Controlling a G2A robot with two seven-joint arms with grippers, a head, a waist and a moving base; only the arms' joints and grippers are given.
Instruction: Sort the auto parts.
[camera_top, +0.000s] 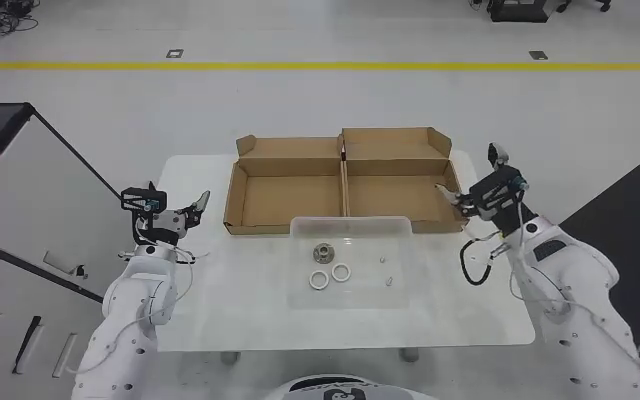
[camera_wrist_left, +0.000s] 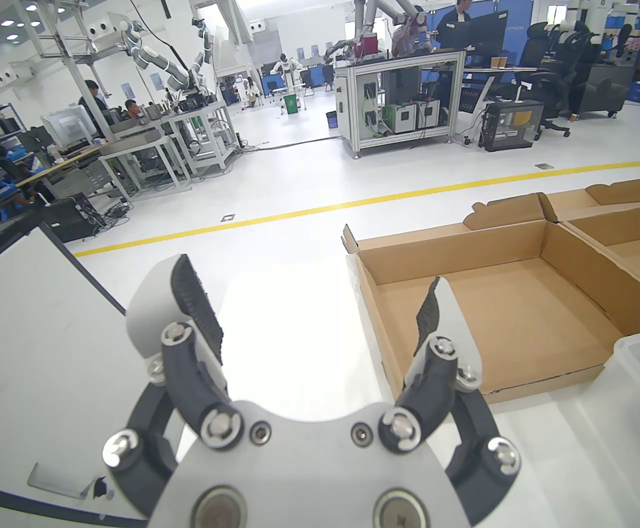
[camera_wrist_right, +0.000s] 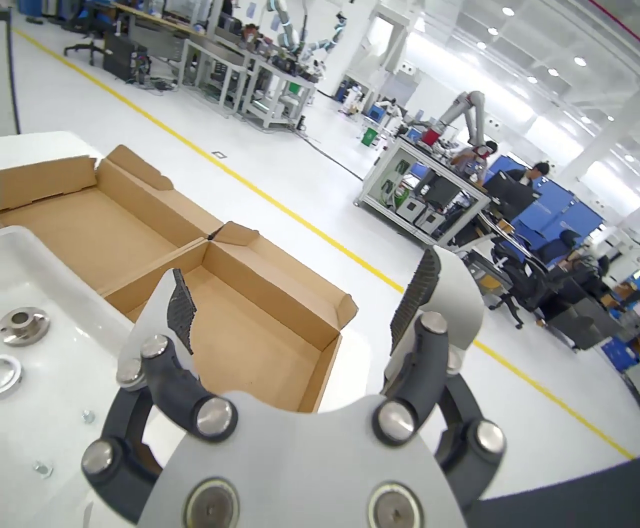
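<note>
**A:** Where are the auto parts lying right now?

**B:** All of them are sitting in the clear tray (camera_top: 350, 221) at the middle of the counter (camera_top: 230, 320). A flanged hub (camera_top: 323, 252) is resting toward the tray's far side. Two white rings (camera_top: 319, 281) are lying just beside it, and two small fasteners (camera_top: 385, 262) are lying toward the right arm's side. Behind the tray, the left box (camera_top: 290, 200) and the right box (camera_top: 395, 195) are both standing empty.

**A:** And the tools?

**B:** The left tool (camera_wrist_left: 312, 280) is hanging over the counter's left end, spread wide and gripping nothing. The right tool (camera_wrist_right: 305, 267) is hovering by the right box's near corner, also spread wide and carrying nothing.

**A:** So nothing is being sorted yet. How should the first pick be done?

**B:** I'm judging the hub the easiest start. The tool should be coming straight down over the tray wall and pinching across the raised centre. The rings are lying flat and thin, so one finger should be going through the hole.

**A:** What is standing in the way?

**B:** The tray's walls are crowding any slanted approach. The boxes' front walls and raised flaps are also calling for a lifted carry.
</note>
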